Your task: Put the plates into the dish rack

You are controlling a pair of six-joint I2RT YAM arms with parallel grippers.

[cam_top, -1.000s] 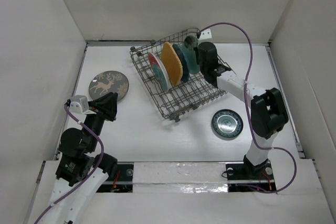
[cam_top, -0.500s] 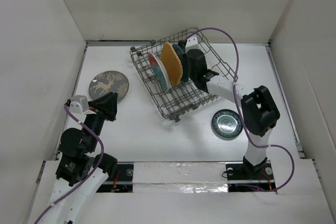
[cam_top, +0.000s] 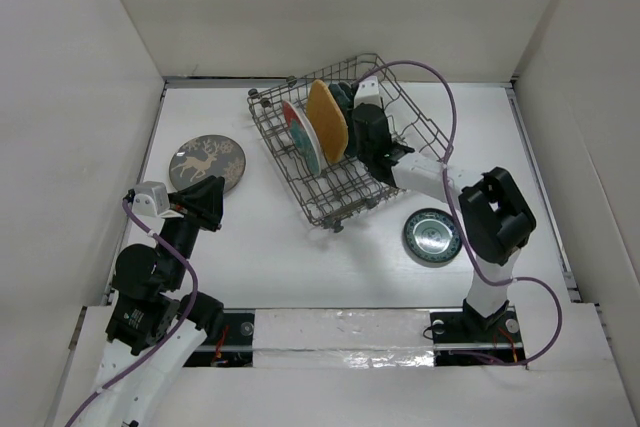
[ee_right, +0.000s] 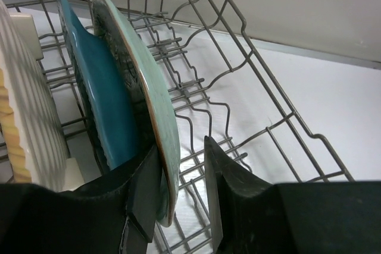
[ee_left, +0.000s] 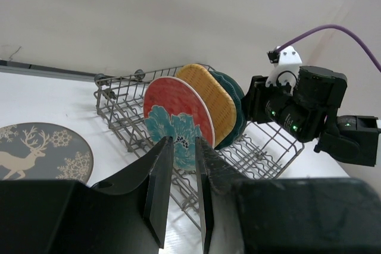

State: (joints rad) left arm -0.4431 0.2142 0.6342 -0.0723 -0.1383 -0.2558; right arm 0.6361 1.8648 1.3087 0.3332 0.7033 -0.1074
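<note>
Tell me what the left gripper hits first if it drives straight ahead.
Likely the dish rack's near wire side, then the red flowered plate standing just behind; depth is hard to judge.

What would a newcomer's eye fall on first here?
A grey wire dish rack at the table's far middle holds four plates upright. The right gripper straddles the pale mint plate's rim. A grey deer plate lies flat left of the rack.

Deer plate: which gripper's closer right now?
Left. The left gripper is just on the near side of the deer plate, apart from it. The right gripper is off in the dish rack, fingers astride the mint plate.
</note>
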